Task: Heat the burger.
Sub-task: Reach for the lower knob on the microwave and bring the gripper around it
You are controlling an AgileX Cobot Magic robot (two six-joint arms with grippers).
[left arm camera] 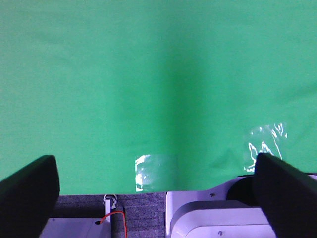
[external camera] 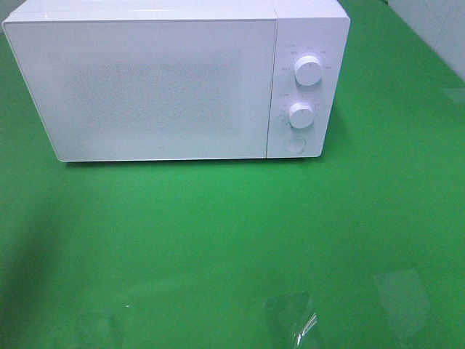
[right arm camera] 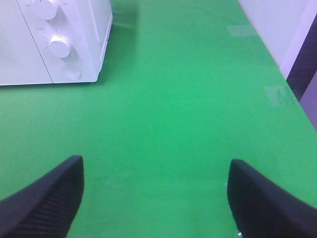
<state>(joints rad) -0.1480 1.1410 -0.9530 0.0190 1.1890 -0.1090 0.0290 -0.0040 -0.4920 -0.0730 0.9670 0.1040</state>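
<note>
Left gripper (left arm camera: 154,166): jaws spread wide, over green cloth (left arm camera: 158,74)
Right gripper (right arm camera: 156,171): jaws spread, over same cloth
Microwave (external camera: 145,87): 1, white, far left, door shut
Knobs (external camera: 308,70): 2, stacked
Round button (external camera: 294,144): 1, below knobs

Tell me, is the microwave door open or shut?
Shut. The microwave door lies flush beside the control panel, with no gap showing; the interior is not visible.
</note>
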